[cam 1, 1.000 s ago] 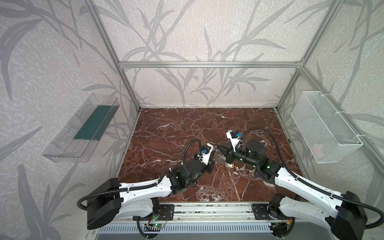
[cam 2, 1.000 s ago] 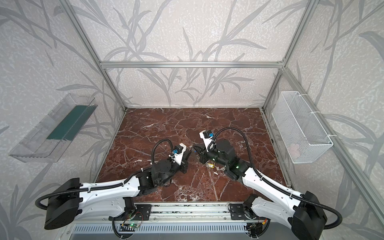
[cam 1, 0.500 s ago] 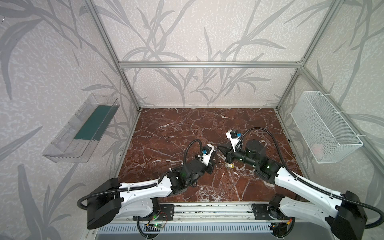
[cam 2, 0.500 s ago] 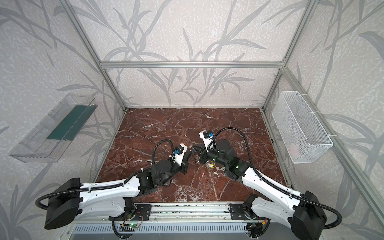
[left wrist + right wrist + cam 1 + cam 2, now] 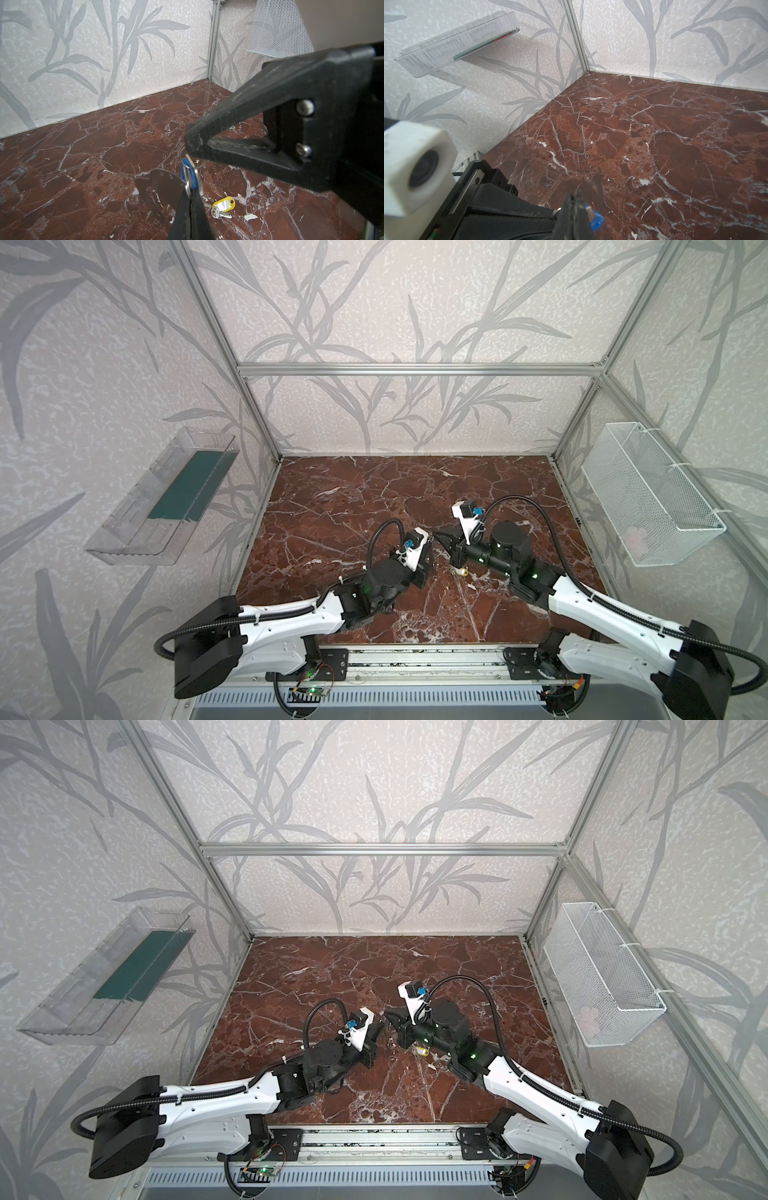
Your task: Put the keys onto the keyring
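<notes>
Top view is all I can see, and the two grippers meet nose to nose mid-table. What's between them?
Observer: The blue key. The right gripper is shut on one end of it.
Operator: And the left gripper?
Observer: The left gripper is shut at the key's other end, where the keyring sticks out beside its fingertips.
Operator: Is the yellow key on yet?
Observer: No. The yellow key lies loose on the table, apart from the keyring.
</notes>
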Controlling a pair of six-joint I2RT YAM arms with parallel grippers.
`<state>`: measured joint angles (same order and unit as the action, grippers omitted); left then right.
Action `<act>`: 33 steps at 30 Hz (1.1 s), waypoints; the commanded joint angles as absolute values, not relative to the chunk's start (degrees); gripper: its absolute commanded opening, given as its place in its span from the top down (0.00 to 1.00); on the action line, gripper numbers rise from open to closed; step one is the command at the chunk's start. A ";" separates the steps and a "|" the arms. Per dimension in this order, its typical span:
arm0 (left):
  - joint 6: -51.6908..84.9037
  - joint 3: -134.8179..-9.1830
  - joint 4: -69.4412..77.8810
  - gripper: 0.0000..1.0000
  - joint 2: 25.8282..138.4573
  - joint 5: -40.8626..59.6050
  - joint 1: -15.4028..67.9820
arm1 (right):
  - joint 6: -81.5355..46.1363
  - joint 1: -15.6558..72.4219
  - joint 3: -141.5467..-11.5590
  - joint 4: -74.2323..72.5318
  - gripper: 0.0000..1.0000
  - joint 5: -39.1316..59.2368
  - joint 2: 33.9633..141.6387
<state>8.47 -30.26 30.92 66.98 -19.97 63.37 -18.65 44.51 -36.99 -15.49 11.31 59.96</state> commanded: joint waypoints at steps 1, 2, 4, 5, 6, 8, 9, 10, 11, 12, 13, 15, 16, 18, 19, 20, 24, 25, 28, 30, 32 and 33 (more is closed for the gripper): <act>7.88 -30.72 35.68 1.00 65.81 -20.29 63.94 | -19.96 45.26 -35.62 -17.09 1.00 10.35 59.99; 7.86 -30.61 35.82 1.00 65.68 -20.33 63.92 | -20.30 45.26 -35.33 -17.38 1.00 9.99 59.86; 7.91 -30.54 36.03 1.00 65.58 -20.40 63.97 | -20.81 45.35 -34.86 -17.92 1.00 9.55 59.60; 7.90 -30.41 36.12 1.00 65.57 -20.39 63.94 | -21.12 45.35 -34.72 -18.05 1.00 9.34 59.46; 7.88 -30.41 36.10 1.00 65.58 -20.43 63.91 | -21.36 45.35 -34.49 -18.30 1.00 9.28 59.36; 7.90 -30.26 36.43 1.00 65.51 -20.34 63.90 | -21.95 45.35 -34.29 -18.53 1.00 9.22 59.24; 7.90 -30.23 36.47 1.00 65.49 -20.32 63.94 | -22.14 45.35 -34.19 -18.67 1.00 9.23 59.24; 7.88 -30.23 36.57 1.00 65.48 -20.28 63.91 | -22.48 45.35 -34.03 -18.85 1.00 9.21 59.24; 7.82 -30.19 36.76 1.00 65.48 -20.13 63.99 | -22.75 45.35 -33.78 -19.19 1.00 9.23 59.32; 7.78 -30.26 36.69 1.00 65.48 -19.93 63.98 | -23.01 45.35 -33.59 -19.42 1.00 9.14 59.24; 7.71 -30.23 36.69 1.00 65.48 -19.94 63.99 | -23.31 45.35 -33.23 -19.84 1.00 9.17 59.24; 7.64 -30.37 36.65 1.00 65.52 -19.65 63.99 | -23.56 45.36 -33.20 -20.20 1.00 8.99 59.15; 7.68 -30.24 36.65 1.00 65.46 -19.47 64.04 | -23.56 45.35 -33.28 -20.06 1.00 8.85 59.24; 7.60 -30.23 36.65 1.00 65.41 -19.36 63.99 | -23.61 45.35 -33.40 -19.92 1.00 8.53 59.24; 7.63 -30.15 36.66 1.00 65.39 -19.27 63.99 | -23.69 45.35 -33.38 -19.88 1.00 8.36 59.23; 7.65 -30.06 36.73 1.00 65.24 -19.30 63.99 | -23.64 45.35 -33.56 -19.55 1.00 8.15 59.24; 7.32 -29.72 37.30 1.00 64.87 -19.23 63.99 | -23.27 45.35 -34.54 -17.71 1.00 8.94 59.59; 7.12 -29.63 37.52 1.00 64.89 -18.91 63.99 | -22.97 45.35 -34.71 -17.18 1.00 8.93 59.52; 6.51 -29.62 37.38 1.00 64.44 -18.30 64.03 | -21.44 45.26 -34.91 -15.33 0.83 8.18 58.18; 5.96 -29.66 36.56 1.00 63.68 -18.04 63.90 | -20.35 45.10 -35.25 -13.73 0.75 7.45 56.80; 5.47 -29.96 34.82 1.00 62.72 -17.60 63.69 | -19.01 44.70 -35.92 -11.67 0.69 6.88 55.37; 5.24 -29.99 34.26 1.00 62.21 -16.74 63.42 | -18.35 44.50 -36.47 -10.72 0.67 6.86 54.85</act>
